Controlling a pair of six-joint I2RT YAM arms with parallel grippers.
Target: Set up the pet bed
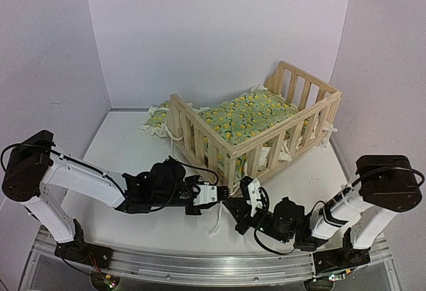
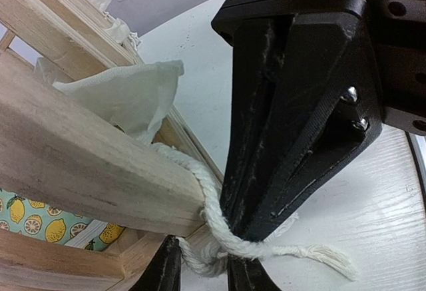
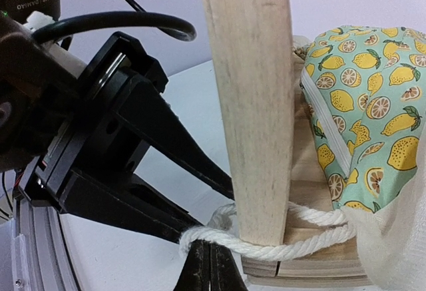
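The pale pine pet bed [image 1: 303, 114] stands at the right centre with the lemon-print cushion [image 1: 249, 114] inside it. A small matching pillow [image 1: 156, 119] lies outside its far left end. A white rope [image 3: 293, 251] runs around the near corner post [image 3: 256, 104]. My right gripper [image 3: 213, 264] is shut on the rope just left of the post. My left gripper [image 2: 205, 271] is closing on a bunch of rope loops [image 2: 203, 254] at the foot of the same post. Both grippers meet there, tip to tip [image 1: 236, 204].
The rope's frayed end [image 2: 333, 259] trails on the white table [image 1: 126, 158]. Cream ruffle fabric [image 2: 130, 94] pokes out between the slats. More ties [image 1: 216, 223] hang onto the table near the corner. Purple walls enclose the table on three sides.
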